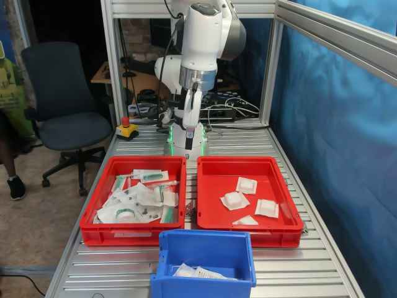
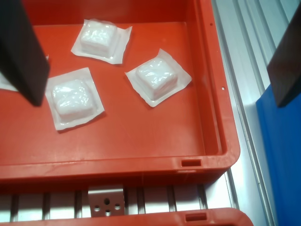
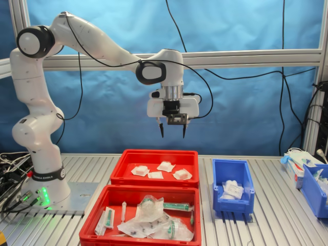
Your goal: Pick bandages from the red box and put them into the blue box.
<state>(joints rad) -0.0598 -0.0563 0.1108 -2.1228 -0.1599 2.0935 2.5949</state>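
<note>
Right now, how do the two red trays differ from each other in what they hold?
The red box holds four small white square bandages, lying apart with much bare floor. The other red tray holds a crowded heap of clear packs with green parts, overlapping each other. Both trays are wide, shallow, and sit side by side on the table.

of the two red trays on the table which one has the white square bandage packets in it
The red box on the first exterior view's right, holding only the bandages. Its twin red tray holds clear packs with green parts instead.
</note>
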